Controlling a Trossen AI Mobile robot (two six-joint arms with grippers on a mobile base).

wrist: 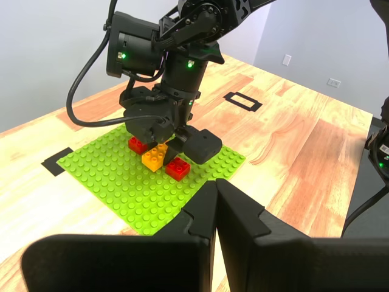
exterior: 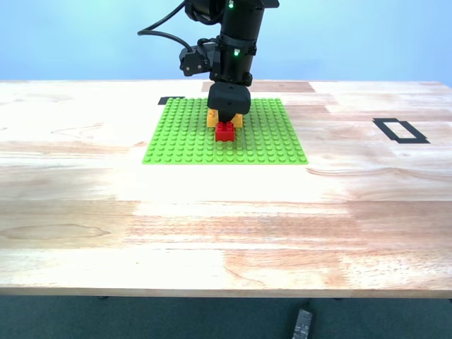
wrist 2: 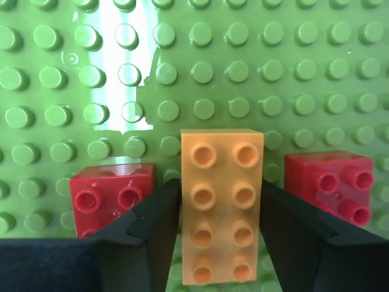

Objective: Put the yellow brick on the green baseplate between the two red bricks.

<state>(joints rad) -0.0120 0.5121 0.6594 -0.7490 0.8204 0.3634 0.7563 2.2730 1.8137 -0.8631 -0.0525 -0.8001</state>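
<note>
my second gripper [wrist 2: 222, 243] is clamping the yellow brick [wrist 2: 222, 204] by its long sides, the brick sitting on the green baseplate [wrist 2: 243, 73] between the two red bricks [wrist 2: 112, 196]. my first gripper [wrist: 216, 210] is hanging pressed closed, empty, apart from the plate.

A wide table [exterior: 226, 226] of pale, patchy wood planks fills the scene, with black tape outlines [exterior: 400, 131] marked on it. A plain light-blue wall [exterior: 367, 39] stands behind. In the first wrist view, white outlets [wrist: 286, 59] sit low on a grey-white wall. Dark teal floor [exterior: 176, 318] shows below the table edge.
</note>
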